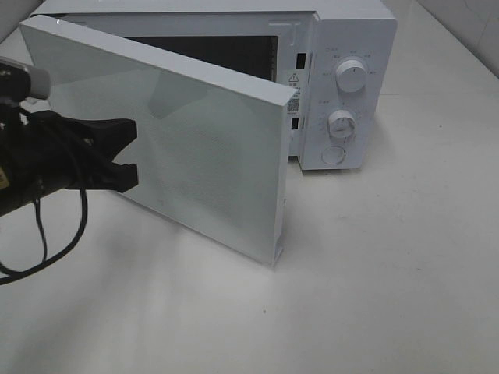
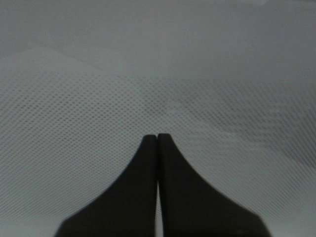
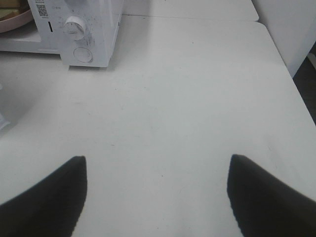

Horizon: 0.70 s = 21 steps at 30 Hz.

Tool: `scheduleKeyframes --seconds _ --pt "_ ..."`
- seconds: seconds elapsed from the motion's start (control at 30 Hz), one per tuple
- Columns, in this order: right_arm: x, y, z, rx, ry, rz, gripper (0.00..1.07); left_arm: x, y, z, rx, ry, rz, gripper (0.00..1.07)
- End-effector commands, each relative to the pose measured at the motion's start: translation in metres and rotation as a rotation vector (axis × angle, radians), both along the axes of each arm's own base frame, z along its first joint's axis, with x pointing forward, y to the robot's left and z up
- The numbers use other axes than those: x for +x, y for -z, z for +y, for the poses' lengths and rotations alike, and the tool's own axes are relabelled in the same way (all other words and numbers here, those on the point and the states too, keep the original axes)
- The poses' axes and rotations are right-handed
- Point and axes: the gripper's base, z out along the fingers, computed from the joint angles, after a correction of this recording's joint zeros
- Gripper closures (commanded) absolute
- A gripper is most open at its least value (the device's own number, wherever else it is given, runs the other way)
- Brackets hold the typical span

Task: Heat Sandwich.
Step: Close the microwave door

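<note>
Exterior high: door stood half open. My left claw was pinched shut, empty, tips at door's outer face, likely set to push it closed. Right claw gaped wide, empty, above tabletop. Sandwich showed as tan sliver on pink plate inside microwave.

The right tool, jaws wide, hangs above the white table, microwave beyond.

The white box-shaped microwave stands at the white tabletop's far edge, its flat white door swung out toward the left front. A round pink plate lies inside (only its rim shows). The black left fingers sit before the door.
</note>
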Motion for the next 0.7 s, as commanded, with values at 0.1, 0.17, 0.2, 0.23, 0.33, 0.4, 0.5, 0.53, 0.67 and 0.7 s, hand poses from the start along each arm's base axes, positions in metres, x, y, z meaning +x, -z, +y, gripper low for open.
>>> scheduleKeyframes --seconds 0.1,0.17,0.2,0.23,0.33,0.4,0.5,0.53,0.67,0.7 --pt "-0.004 0.000 0.000 0.013 0.007 -0.036 0.32 0.005 -0.002 -0.021 0.003 -0.001 -0.009 1.07" --pt "-0.004 0.000 0.000 0.019 0.010 -0.036 0.32 0.007 -0.002 -0.033 0.006 -0.005 0.000 1.07" --pt "-0.004 0.000 0.000 0.019 0.010 -0.036 0.32 0.009 -0.002 -0.037 0.006 -0.004 0.000 1.07" --pt "-0.004 0.000 0.000 0.019 0.010 -0.036 0.32 0.009 -0.002 -0.037 0.006 -0.004 0.000 1.07" --pt "-0.004 0.000 0.000 0.019 0.010 -0.036 0.32 0.015 -0.003 -0.051 -0.003 -0.006 0.006 1.07" --pt "-0.004 0.000 0.000 0.019 0.010 -0.036 0.32 0.017 -0.003 -0.054 -0.003 -0.011 0.009 1.07" --pt "-0.004 0.000 0.000 0.019 0.010 -0.036 0.32 0.025 -0.007 -0.068 0.000 -0.015 -0.002 1.07" --pt "-0.004 0.000 0.000 0.019 0.010 -0.036 0.32 0.025 -0.007 -0.068 0.000 -0.015 -0.002 1.07" --pt "-0.004 0.000 0.000 0.019 0.010 -0.036 0.32 0.035 -0.010 -0.083 0.000 -0.010 -0.004 1.07" --pt "-0.004 0.000 0.000 0.019 0.010 -0.036 0.32 0.035 -0.010 -0.083 0.000 -0.010 -0.004 1.07"
